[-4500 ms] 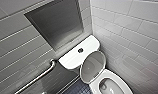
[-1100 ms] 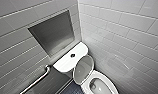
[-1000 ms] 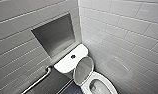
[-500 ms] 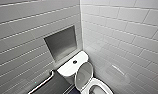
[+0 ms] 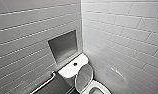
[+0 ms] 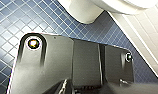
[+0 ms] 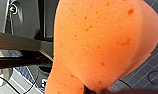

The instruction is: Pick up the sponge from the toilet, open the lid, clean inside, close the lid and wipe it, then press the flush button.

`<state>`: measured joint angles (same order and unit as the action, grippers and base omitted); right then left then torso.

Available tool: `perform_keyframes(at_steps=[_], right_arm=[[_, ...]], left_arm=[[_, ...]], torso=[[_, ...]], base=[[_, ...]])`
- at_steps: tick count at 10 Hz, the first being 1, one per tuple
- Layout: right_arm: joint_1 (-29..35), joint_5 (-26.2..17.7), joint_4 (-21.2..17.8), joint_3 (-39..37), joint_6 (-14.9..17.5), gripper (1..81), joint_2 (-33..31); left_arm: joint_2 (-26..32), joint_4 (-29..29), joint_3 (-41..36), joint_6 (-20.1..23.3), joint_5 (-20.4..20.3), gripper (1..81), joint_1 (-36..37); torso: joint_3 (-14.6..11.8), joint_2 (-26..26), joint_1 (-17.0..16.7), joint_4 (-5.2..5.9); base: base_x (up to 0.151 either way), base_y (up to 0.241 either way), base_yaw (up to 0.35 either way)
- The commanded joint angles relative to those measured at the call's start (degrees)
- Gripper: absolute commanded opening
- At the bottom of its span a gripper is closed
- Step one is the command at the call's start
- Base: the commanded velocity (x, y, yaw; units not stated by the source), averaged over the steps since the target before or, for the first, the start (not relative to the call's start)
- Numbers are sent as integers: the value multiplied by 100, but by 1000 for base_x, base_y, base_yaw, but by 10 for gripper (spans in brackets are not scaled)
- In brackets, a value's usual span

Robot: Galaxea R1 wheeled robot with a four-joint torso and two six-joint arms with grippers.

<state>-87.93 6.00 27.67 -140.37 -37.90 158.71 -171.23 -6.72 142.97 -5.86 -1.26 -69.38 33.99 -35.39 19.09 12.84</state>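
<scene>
The white toilet [image 5: 96, 88] sits at the lower edge of the head view, in the corner of the tiled walls. Its lid [image 5: 83, 76] stands raised and leans back against the cistern top [image 5: 68, 70]. The dark round flush button [image 5: 75, 64] shows in the middle of that top. The orange-red sponge [image 7: 100, 42] looms large in the right wrist view, with my right gripper [image 7: 94, 89] shut on its narrow part. My left gripper is open and holds nothing, low over the blue tiled floor [image 6: 10, 27] beside the toilet's white base [image 6: 82, 10].
A grey recessed niche [image 5: 63, 46] is set in the wall above the cistern. A metal grab rail [image 5: 43, 84] runs along the wall left of the toilet. White tiled walls meet in a corner [image 5: 81, 25] behind it.
The whole head view has shifted: the toilet and niche now sit lower in the picture and more wall shows above. The lid stays raised.
</scene>
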Motion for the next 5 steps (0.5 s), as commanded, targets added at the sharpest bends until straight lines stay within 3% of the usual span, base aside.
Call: perform_keyframes(at_steps=[1, 5], right_arm=[[-116, -327, 221, -322, 38, 10, 146], [-124, -222, 203, -604, 37, 10, 357]], left_arm=[[255, 407, -207, -2, 301, 811, 683], [844, 1093, -972, -2, 371, 811, 1438]], torso=[[0, 0, 0, 0], [-2, 2, -11, 0]], base=[[0, 0, 0], [0, 0, 0]])
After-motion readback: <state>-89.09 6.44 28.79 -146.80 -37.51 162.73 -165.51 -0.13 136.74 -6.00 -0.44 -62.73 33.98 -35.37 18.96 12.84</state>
